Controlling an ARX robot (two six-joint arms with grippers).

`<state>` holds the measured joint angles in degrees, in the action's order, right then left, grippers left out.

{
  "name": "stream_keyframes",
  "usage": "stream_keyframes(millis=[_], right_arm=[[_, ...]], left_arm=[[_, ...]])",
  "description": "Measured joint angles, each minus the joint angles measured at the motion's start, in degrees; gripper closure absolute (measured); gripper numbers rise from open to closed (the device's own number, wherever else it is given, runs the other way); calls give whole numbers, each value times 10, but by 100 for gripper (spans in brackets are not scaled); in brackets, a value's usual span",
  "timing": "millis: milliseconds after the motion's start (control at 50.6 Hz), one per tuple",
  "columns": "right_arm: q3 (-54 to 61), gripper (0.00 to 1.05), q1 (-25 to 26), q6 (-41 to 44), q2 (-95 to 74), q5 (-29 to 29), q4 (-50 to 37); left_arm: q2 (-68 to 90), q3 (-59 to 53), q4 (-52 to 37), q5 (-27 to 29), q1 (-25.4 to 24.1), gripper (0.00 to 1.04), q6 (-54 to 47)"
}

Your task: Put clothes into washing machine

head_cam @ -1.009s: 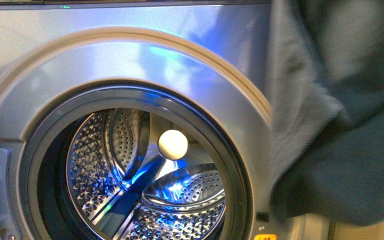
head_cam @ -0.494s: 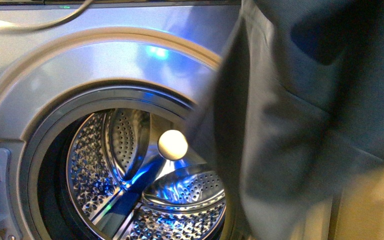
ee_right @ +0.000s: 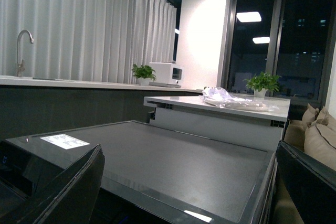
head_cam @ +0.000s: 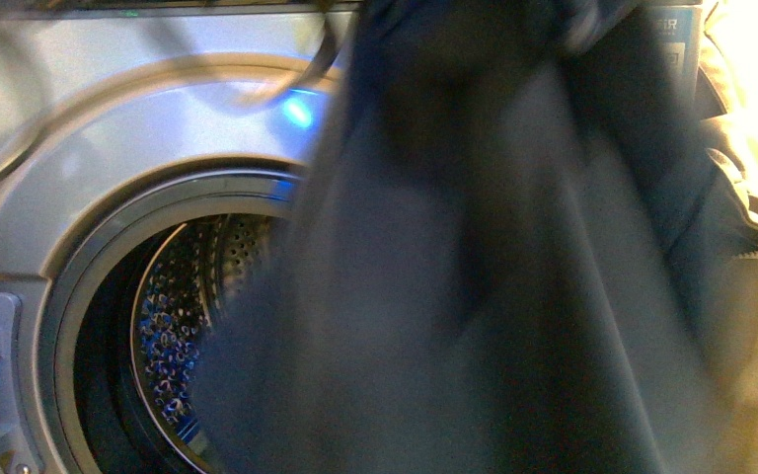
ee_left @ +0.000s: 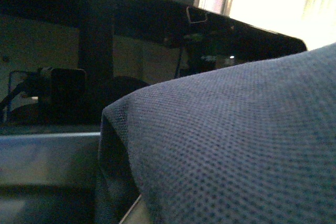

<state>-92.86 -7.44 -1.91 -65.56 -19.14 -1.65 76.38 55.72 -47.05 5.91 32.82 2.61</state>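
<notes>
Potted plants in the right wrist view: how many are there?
2. One plant stands on the far counter beside a white appliance; the other plant on the nearer white counter.

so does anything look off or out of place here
Nothing looks spilled or damaged. The one thing that stands out is the clothes. They hang, motion-blurred, in front of the washing machine and cover most of its round port. They are not yet inside the drum, of which only a strip shows.
</notes>
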Motion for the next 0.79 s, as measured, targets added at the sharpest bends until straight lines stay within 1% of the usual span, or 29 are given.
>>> stream_keyframes(millis=[257,316,534,613,653,692,791], right_arm=[[0,8,0,0,0,0,0],[0,8,0,0,0,0,0],[0,8,0,-1,0,3,1],[-21,8,-39,-34,7,155,110],[-10,8,-49,-42,18,193,136],[14,8,-58,-50,36,221,145],[108,8,-69,-72,108,235,148]], left_arm=[[-54,-92,1,-10,-81,95,30],[-64,-128,2,-16,-112,95,45],[-67,-207,1,-30,-177,95,89],[-62,-217,-4,-30,-188,95,93],[-58,-220,-9,-31,-190,95,93],[-52,-223,-15,-31,-192,95,93],[-25,-227,-33,-31,-191,95,93]])
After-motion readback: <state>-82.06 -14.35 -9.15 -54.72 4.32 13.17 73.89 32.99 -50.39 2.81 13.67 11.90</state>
